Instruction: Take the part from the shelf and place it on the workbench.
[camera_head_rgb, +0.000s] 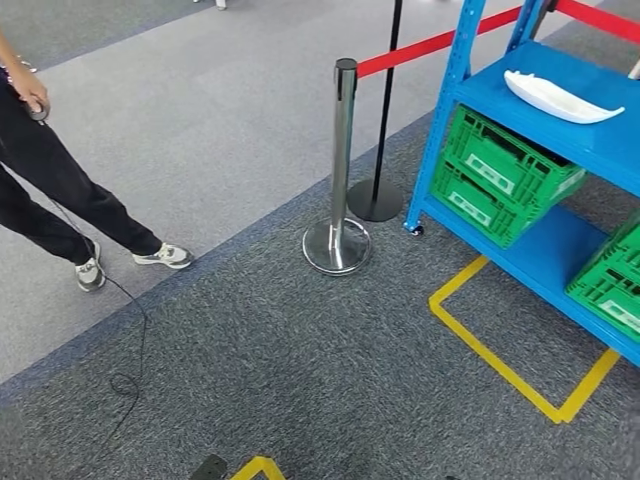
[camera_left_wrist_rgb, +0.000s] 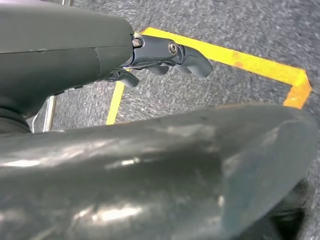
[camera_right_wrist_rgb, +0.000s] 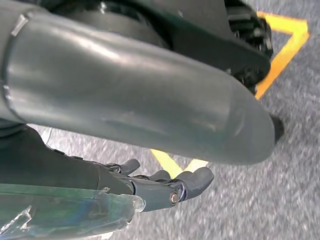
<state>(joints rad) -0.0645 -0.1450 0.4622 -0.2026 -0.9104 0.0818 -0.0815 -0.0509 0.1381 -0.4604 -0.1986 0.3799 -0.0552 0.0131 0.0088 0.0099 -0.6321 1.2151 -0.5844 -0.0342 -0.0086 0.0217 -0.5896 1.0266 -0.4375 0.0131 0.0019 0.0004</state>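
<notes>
The part (camera_head_rgb: 562, 98) is a long white moulded piece lying on the upper board of the blue shelf (camera_head_rgb: 604, 135) at the right of the head view. My left hand (camera_left_wrist_rgb: 166, 55) hangs over grey carpet and yellow floor tape, its fingers stretched out and apart with nothing in them. My right hand (camera_right_wrist_rgb: 170, 187) likewise hangs above the carpet, fingers extended and holding nothing. Both hands are far from the part.
Green crates (camera_head_rgb: 502, 175) sit on the shelf's lower board. A chrome stanchion (camera_head_rgb: 340, 165) with red belt and a black-based post (camera_head_rgb: 377, 195) stand left of the shelf. Yellow tape (camera_head_rgb: 513, 370) marks a floor box. A person (camera_head_rgb: 53, 180) stands at far left, a cable (camera_head_rgb: 128, 370) trailing.
</notes>
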